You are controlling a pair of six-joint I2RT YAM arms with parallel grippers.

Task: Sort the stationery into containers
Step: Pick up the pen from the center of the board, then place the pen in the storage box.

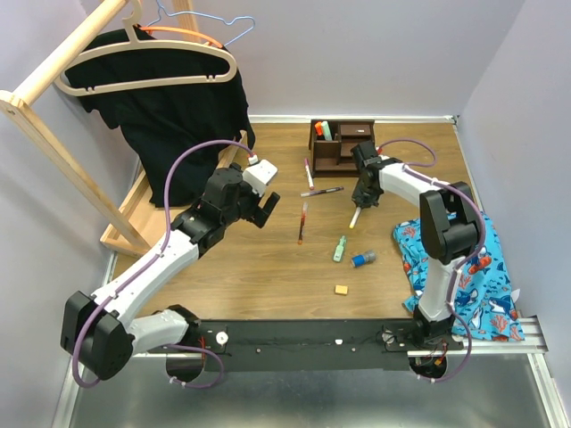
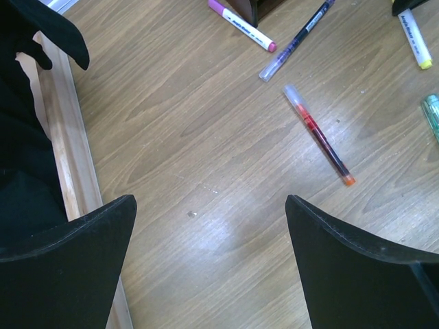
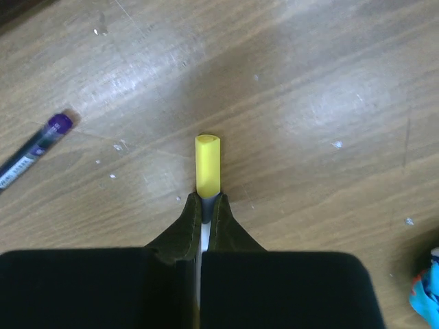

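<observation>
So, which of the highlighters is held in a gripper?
The yellow-capped highlighter, clamped in the right gripper with its cap sticking out. The green highlighter lies loose on the table, untouched.

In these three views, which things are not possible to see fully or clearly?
Right wrist view: yellow highlighter, its body hidden between the shut right jaws.
Left wrist view: green highlighter, cut off by the right edge.
Top view: organizer, its contents too small to tell.

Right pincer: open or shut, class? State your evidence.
Shut on the yellow highlighter: the right pincer pinches its barrel between both fingers, with the yellow cap poking out beyond them.
</observation>
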